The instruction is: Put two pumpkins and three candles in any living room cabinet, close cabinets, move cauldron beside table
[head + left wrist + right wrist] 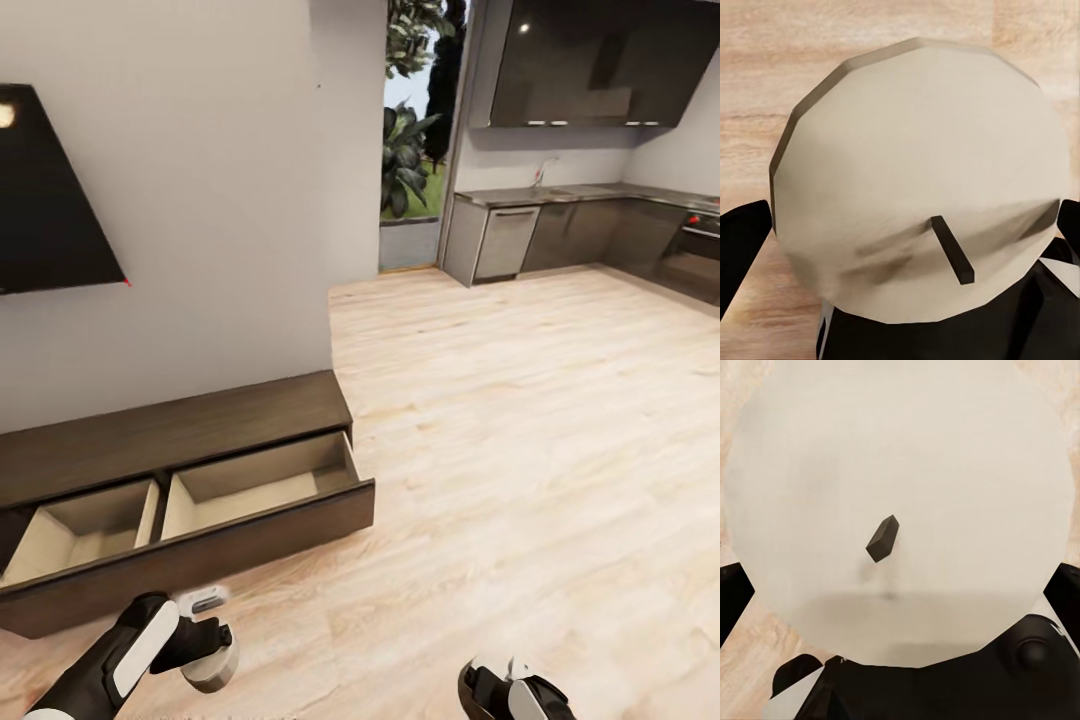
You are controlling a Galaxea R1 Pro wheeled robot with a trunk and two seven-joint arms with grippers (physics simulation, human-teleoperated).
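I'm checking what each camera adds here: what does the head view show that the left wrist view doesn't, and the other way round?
Head view alone: the low dark-brown cabinet against the wall with both drawers pulled open, their pale insides bare, and the kitchen beyond. Left wrist view alone: the flat pale top of a candle with its short dark wick, seen close between the dark fingers. Shared: the left end effector gripping that candle, over the light wood floor.
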